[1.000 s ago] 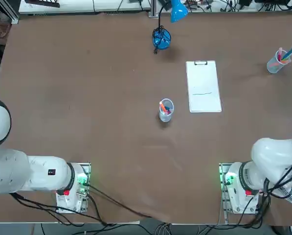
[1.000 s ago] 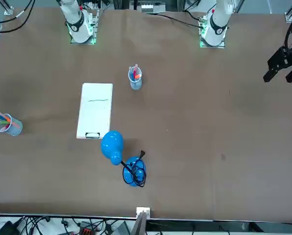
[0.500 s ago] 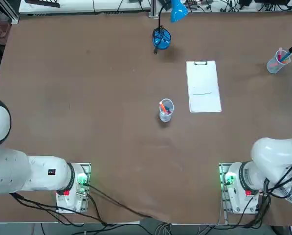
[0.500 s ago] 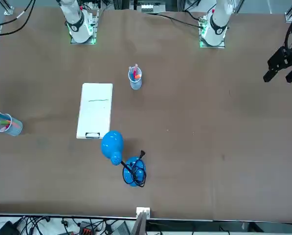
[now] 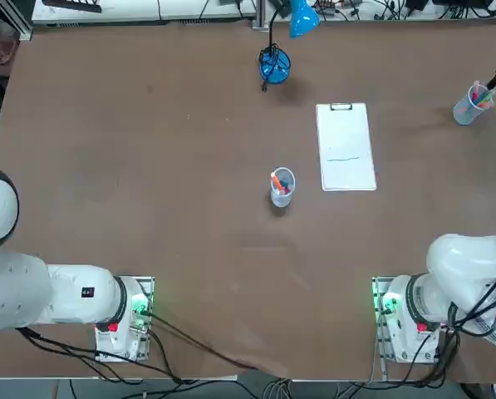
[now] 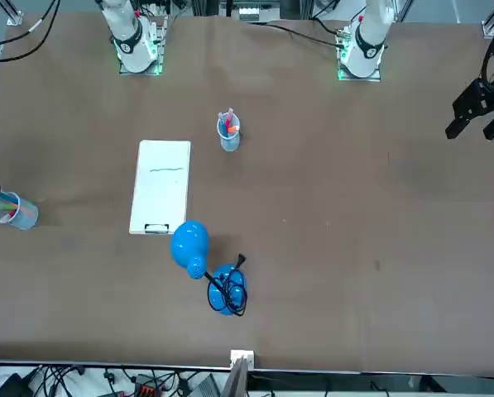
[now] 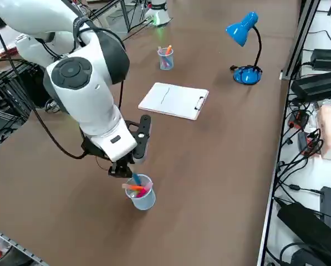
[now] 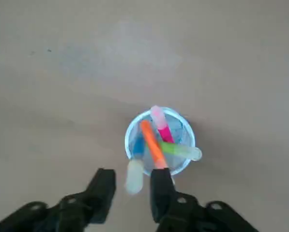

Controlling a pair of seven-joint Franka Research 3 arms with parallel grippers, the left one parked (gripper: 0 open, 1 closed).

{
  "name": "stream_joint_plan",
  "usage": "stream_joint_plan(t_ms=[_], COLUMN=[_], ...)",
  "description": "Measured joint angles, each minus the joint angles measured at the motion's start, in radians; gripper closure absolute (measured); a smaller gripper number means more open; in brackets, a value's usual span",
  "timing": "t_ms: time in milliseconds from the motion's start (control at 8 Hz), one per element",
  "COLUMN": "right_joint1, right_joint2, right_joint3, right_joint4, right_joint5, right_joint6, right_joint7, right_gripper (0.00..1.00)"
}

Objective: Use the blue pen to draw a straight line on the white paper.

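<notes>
Brown and broad, the desk [image 5: 148, 125] carries few things. Near its far edge stands a blue desk lamp [image 7: 244, 30], and the white paper [image 5: 345, 146] lies flat on its clipboard, clip toward the lamp, a faint line across it. A small clear cup [image 5: 282, 186] of pens stands just beside the paper. Well apart, at the desk's right edge, a second cup [image 7: 142, 193] holds pink, orange and green pens and the blue pen [image 8: 137, 157], which leans at its rim. The right gripper [image 8: 132, 187] hangs just above that cup, fingers [image 8: 103, 188] parted a little on either side of the blue pen's pale end; whether they touch it I cannot tell.
</notes>
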Motion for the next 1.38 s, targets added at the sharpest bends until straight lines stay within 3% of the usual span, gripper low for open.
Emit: stream_joint_plan(t_ms=[250,375,875,1375], right_joint1=[0.019,0.04,0.191,0.316], right_joint2=[-0.001,-0.003,-0.039,-0.189], right_joint3=[0.008,0.011,0.018,0.03], right_joint4=[0.035,0.076,0.274,0.294], right_joint5=[0.0,0.0,0.002,0.005], right_joint6=[-0.016,-0.062,-0.279,-0.426], right_joint7=[0.0,0.002,0.254,0.473], right_gripper=[0.08,0.0,0.0,0.0])
